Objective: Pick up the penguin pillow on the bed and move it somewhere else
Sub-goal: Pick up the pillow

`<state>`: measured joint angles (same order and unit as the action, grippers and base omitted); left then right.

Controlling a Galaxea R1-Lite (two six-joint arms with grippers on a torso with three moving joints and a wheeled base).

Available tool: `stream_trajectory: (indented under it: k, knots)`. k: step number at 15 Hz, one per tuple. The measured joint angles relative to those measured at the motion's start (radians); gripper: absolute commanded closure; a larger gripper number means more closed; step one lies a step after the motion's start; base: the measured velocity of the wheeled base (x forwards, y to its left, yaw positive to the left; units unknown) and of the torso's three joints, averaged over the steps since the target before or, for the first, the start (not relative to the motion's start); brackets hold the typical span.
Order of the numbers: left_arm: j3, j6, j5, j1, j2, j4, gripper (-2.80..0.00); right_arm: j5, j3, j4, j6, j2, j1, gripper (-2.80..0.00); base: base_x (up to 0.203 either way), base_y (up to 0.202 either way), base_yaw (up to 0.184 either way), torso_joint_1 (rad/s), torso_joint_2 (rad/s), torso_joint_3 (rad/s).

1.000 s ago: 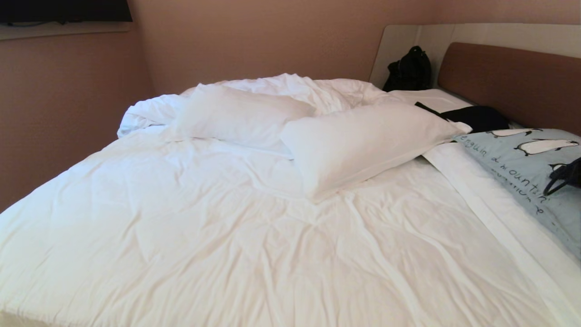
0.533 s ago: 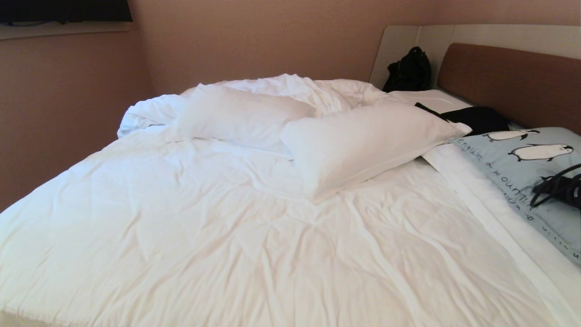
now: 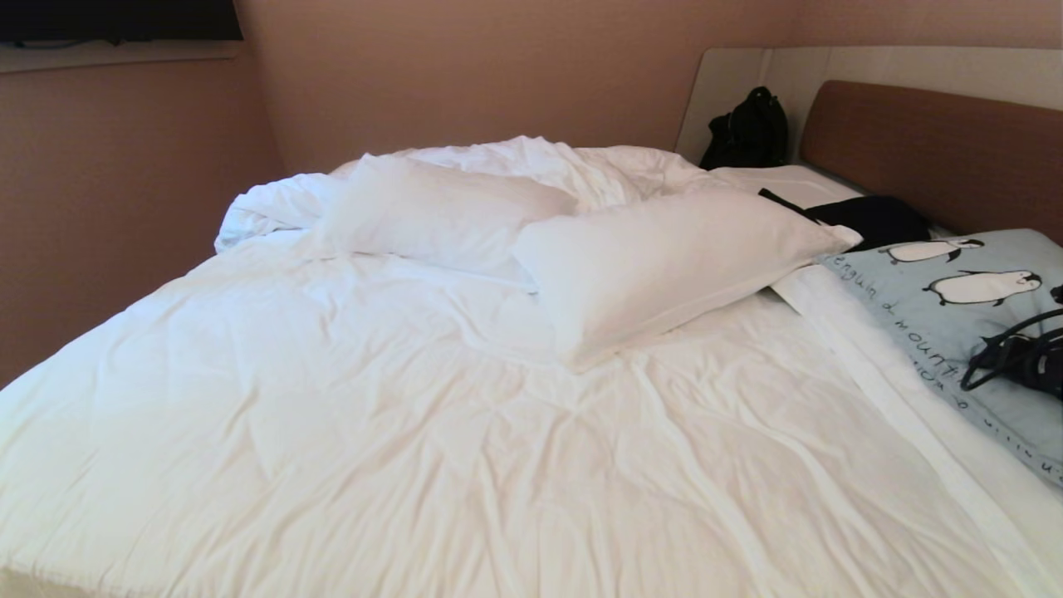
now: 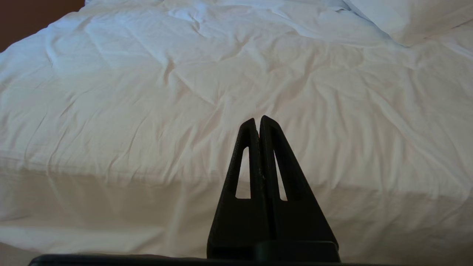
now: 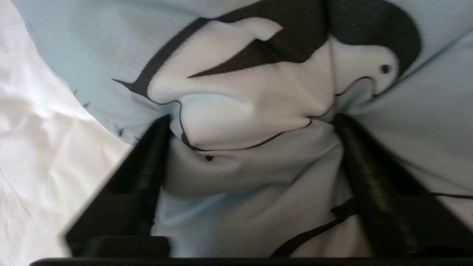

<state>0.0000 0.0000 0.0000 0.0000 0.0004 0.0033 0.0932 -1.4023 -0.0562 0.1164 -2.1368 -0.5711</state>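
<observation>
The penguin pillow [image 3: 930,307], light blue with black-and-white penguins and dark lettering, lies at the right edge of the bed [image 3: 374,399], near the headboard. My right gripper [image 3: 1017,359] presses down into it from above. In the right wrist view the right gripper [image 5: 251,118] is open, and both fingertips dig into the penguin pillow [image 5: 258,85]. A fold of the printed fabric bulges between them. My left gripper [image 4: 258,120] is shut and empty, hanging low in front of the bed's [image 4: 147,92] near edge.
Two plain white pillows [image 3: 440,212] [image 3: 664,257] lie across the middle of the rumpled duvet. A black cloth [image 3: 872,216] lies beside the penguin pillow. A black bag [image 3: 747,129] stands in the corner by the brown headboard [image 3: 938,149].
My right gripper has sunk lower and come further into the head view, pressing into the penguin pillow. The pillow's print has shifted slightly under it. The left arm is still.
</observation>
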Motion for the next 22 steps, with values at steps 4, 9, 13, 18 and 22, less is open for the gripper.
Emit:
stream_trajectory:
  k: [4, 9, 13, 18, 22]
  knots:
    - [0.0, 0.0, 0.0, 0.0, 0.0, 0.0, 0.0, 0.001, 0.0, 0.0, -0.001, -0.011, 0.0, 0.0, 0.0, 0.0, 0.0, 0.0, 0.0, 0.0]
    - [0.0, 0.0, 0.0, 0.0, 0.0, -0.001, 0.0, 0.003, 0.0, 0.004, -0.001, -0.008, 0.001, 0.0, 0.0, 0.0, 0.0, 0.0, 0.0, 0.0]
    - [0.0, 0.0, 0.0, 0.0, 0.0, 0.0, 0.0, 0.008, 0.001, 0.01, 0.01, 0.016, 0.006, 0.0, 0.0, 0.0, 0.0, 0.0, 0.0, 0.0]
    - [0.0, 0.0, 0.0, 0.0, 0.0, 0.0, 0.0, 0.032, 0.017, 0.026, 0.027, 0.085, 0.019, 0.0, 0.0, 0.0, 0.0, 0.0, 0.0, 0.0]
    - [0.0, 0.0, 0.0, 0.0, 0.0, 0.0, 0.0, 0.089, 0.046, 0.064, 0.034, 0.186, 0.04, 0.0, 0.0, 0.0, 0.0, 0.0, 0.0, 0.0]
